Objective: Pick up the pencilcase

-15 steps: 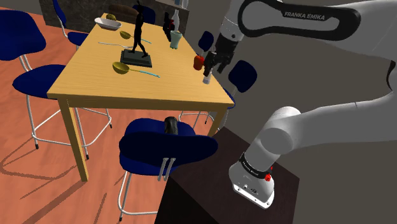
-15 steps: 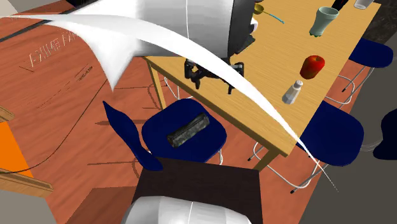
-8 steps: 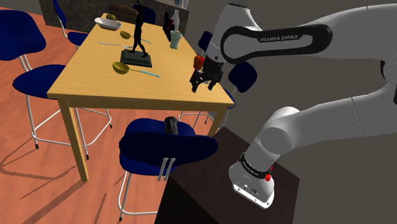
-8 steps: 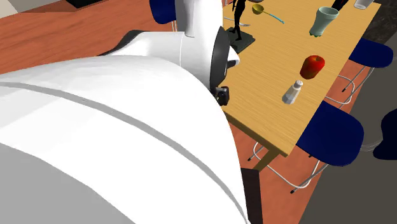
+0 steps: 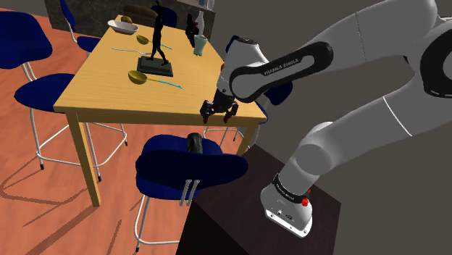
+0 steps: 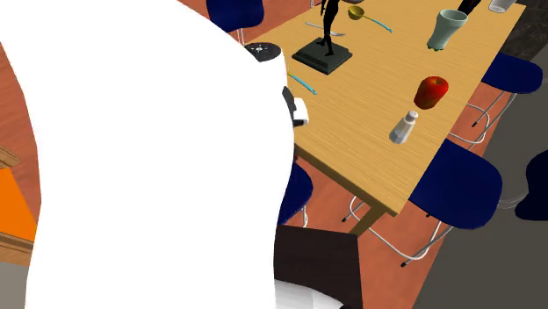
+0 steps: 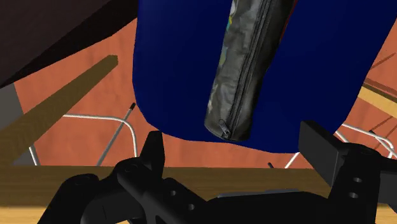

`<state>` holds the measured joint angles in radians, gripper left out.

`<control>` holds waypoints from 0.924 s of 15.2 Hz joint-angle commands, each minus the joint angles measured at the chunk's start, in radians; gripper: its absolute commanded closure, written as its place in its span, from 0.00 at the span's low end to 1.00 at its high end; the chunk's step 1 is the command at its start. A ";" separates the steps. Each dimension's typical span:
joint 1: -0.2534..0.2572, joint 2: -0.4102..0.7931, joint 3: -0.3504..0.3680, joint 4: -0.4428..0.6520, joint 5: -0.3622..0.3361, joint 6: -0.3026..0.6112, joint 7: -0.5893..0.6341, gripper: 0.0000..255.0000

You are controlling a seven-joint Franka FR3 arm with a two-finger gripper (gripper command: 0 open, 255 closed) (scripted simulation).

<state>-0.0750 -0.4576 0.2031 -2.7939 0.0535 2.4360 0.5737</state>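
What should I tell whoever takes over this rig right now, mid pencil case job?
The pincer is open and holds nothing. It hangs beside the table edge, above the blue chair.
The pencil case, dark with a zip, lies flat on the chair seat, untouched. The wrist view looks down on it past the fingers.
Done: the pincer is aimed at the case.
Left: lower to the seat, shut on the case, lift it off.
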 commanded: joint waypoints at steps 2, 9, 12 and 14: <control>-0.018 0.130 0.049 -0.007 0.002 0.134 0.109 0.00; -0.101 0.471 0.139 0.054 -0.185 0.395 0.461 0.00; -0.098 0.528 0.118 0.060 -0.270 0.441 0.525 0.00; -0.090 0.567 0.096 0.066 -0.334 0.470 0.573 0.00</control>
<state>-0.1684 0.0876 0.3094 -2.7310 -0.2442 2.8886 1.1182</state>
